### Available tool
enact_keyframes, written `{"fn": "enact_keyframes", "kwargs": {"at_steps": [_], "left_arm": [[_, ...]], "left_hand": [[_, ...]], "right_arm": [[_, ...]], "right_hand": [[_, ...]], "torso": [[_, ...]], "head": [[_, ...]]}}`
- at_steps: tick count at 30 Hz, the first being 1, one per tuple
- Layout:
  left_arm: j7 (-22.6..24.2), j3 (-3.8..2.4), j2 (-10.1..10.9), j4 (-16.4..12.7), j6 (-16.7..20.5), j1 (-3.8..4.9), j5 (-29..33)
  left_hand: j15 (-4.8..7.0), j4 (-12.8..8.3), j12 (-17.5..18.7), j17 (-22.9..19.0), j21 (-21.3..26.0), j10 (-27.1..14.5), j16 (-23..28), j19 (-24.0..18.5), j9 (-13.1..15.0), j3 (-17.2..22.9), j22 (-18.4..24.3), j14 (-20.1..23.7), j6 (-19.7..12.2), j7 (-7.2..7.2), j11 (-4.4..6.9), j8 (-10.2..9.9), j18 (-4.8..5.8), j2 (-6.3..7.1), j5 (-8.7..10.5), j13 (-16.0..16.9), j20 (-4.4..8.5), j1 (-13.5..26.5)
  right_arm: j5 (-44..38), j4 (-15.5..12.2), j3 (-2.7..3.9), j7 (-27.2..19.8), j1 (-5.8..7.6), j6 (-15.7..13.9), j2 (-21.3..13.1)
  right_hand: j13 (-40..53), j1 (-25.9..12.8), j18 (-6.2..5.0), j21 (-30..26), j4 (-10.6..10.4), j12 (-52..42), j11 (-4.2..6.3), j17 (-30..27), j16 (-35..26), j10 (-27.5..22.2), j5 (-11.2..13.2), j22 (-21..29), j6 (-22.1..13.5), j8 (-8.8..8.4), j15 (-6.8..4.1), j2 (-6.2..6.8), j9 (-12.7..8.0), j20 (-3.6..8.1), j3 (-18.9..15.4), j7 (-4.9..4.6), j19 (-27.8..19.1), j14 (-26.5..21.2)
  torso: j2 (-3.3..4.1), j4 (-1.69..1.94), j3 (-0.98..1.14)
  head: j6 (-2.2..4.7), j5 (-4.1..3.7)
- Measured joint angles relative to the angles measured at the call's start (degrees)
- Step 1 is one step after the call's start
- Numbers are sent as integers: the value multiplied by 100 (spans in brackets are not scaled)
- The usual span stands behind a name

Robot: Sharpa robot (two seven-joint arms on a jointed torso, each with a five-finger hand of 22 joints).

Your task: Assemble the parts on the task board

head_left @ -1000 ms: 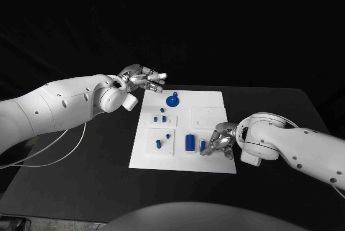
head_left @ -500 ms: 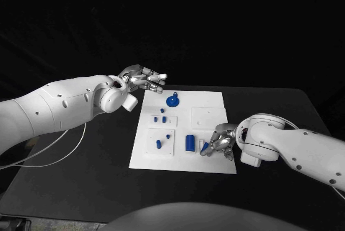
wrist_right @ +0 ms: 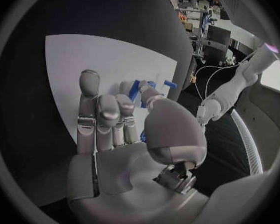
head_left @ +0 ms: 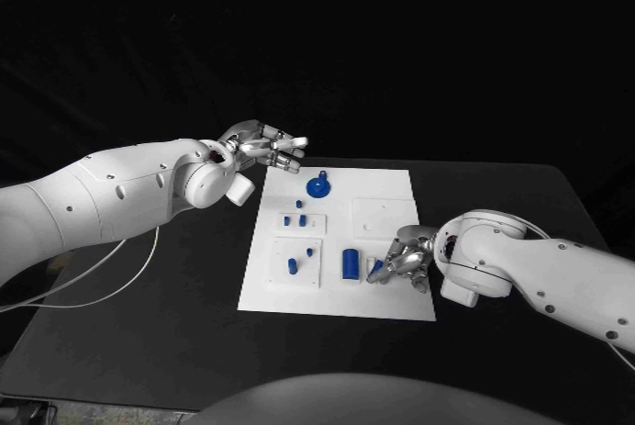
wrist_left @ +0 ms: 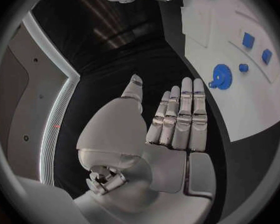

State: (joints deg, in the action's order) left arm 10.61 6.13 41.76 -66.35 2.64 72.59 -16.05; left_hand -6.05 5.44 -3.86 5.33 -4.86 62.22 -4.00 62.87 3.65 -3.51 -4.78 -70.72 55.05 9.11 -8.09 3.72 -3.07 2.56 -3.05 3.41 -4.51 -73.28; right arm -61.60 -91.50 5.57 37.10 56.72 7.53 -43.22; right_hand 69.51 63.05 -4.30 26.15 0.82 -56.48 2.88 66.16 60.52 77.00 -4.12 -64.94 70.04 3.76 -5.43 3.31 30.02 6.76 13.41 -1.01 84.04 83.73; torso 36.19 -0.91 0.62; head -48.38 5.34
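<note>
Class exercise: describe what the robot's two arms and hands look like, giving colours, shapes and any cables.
Both arms are smooth, rounded white shells with small dark dots. Each ends in a silver, segmented metal hand: left hand, right hand. Thin white cables trail from the left arm across the black table.

Two smooth white arms with dark screw dots, each ending in a silver segmented robot hand (head_left: 269, 144), left arm trailing thin white cable (head_left: 93, 278).

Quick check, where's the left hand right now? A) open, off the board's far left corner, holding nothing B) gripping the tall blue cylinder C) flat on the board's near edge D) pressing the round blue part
A: the left hand hovers with fingers apart beyond the far left corner of the white board, nothing in it.
</note>
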Motion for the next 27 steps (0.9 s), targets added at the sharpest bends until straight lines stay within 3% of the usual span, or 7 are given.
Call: {"fn": "enact_keyframes", "kwargs": {"at_steps": [8, 19, 22, 27], "left_arm": [[-12, 1, 2, 0, -5, 0, -2], [-34, 3, 7, 0, -15, 0, -9], [-40, 3, 9, -1, -17, 0, -12], [-51, 3, 10, -2, -23, 0, -16]], "left_hand": [[0, 0, 0, 0, 0, 0, 0, 0, 0, 0, 0, 0, 0, 0, 0, 0, 0, 0, 0, 0, 0, 0], [0, 0, 0, 9, 0, 0, 0, 0, 0, 0, 0, 0, 0, 0, 0, 0, 0, 0, 0, -1, 0, 0], [0, 0, 0, 9, 0, 0, 0, 0, 0, 0, 0, 0, 0, 0, 0, 0, 0, 0, 0, -1, 0, 0], [0, 0, 0, 9, 0, 0, 0, 0, 0, 0, 0, 0, 0, 0, 0, 0, 0, 0, 0, -1, 0, 0]], "right_arm": [[-6, 5, 0, -76, -1, -143, 6], [-11, 29, 3, -132, -1, -246, -5], [-12, 32, 3, -133, -1, -245, -10], [-14, 34, 3, -133, -2, -237, -17]], "right_hand": [[0, -24, -3, 0, 142, 0, 0, -3, 0, 0, -591, 17, -73, 0, 0, -24, 37, 0, 79, 12, 0, 0], [-1, -41, -5, 0, 508, 22, 20, -16, -23, -21, -1841, 29, -206, 0, 1, -41, -76, -1, 302, -17, 0, 0], [-1, -117, -4, -20, 696, 49, -1, -19, -23, -43, -2167, 33, -244, 0, 1, -67, -185, -1, 394, -54, 0, 0], [-2, -194, -5, -20, 860, 49, -1, -21, -23, -43, -2384, 33, -271, 0, 1, -101, -338, -1, 448, -81, -1, 0]], "torso": [[-2, 1, -3], [-2, 1, -3], [-2, 1, -3], [-2, 1, -3]], "head": [[2, 3], [5, 7], [5, 8], [5, 8]]}}
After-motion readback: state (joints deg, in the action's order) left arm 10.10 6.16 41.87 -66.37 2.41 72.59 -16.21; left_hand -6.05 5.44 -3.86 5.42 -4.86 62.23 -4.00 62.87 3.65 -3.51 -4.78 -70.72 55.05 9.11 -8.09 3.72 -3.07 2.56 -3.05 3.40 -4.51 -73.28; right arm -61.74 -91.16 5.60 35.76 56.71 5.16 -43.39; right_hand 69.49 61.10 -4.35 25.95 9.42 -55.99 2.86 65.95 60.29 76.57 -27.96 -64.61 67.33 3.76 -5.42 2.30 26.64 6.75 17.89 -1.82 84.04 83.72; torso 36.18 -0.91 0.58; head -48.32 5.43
